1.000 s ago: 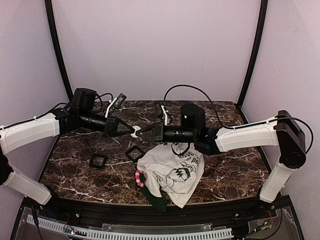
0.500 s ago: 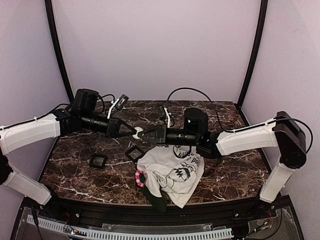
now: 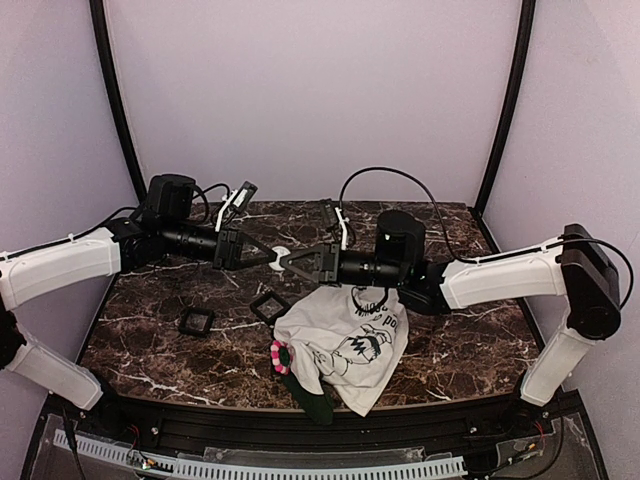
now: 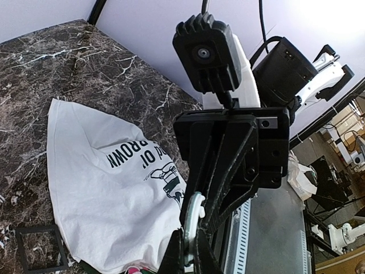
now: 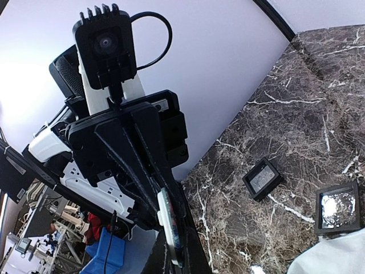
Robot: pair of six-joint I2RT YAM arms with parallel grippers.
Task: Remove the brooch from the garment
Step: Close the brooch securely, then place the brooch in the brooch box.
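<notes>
The right arm is stretched leftward, so its jaws are met tip to tip by those of the left arm above the worktop. Both pairs are shut, a small white piece caught between; by which cannot be told. The garment is left lying, the brooch seemingly removed from it. Lilac walls are set round the marble; two black frames are seen left.
</notes>
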